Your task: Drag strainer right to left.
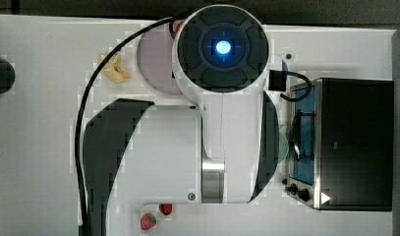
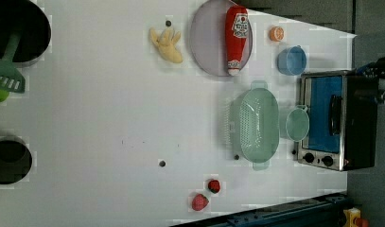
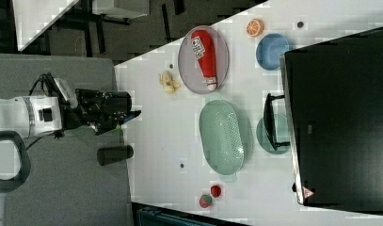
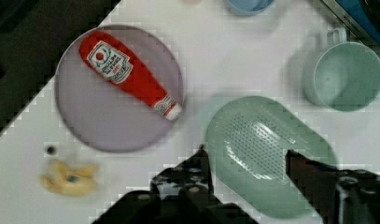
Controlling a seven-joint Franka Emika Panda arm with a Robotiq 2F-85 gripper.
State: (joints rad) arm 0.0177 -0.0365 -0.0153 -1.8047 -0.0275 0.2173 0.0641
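On the white table (image 2: 109, 118), strainer (image 2: 259, 124) untouched, gripper (image 4: 246, 161) open above it.

In the left view, lay between the purple plate (image 2: 206, 42) carrying the ketchup bottle (image 2: 236, 39) and two strawberries (image 2: 200, 202), just beside a green cup (image 2: 297, 124) at the toaster oven (image 2: 336, 120). In the right view, sat below that plate and left of the oven. In the wrist view, seen between spread fingers (image 4: 197, 170), apart and gripping nothing.
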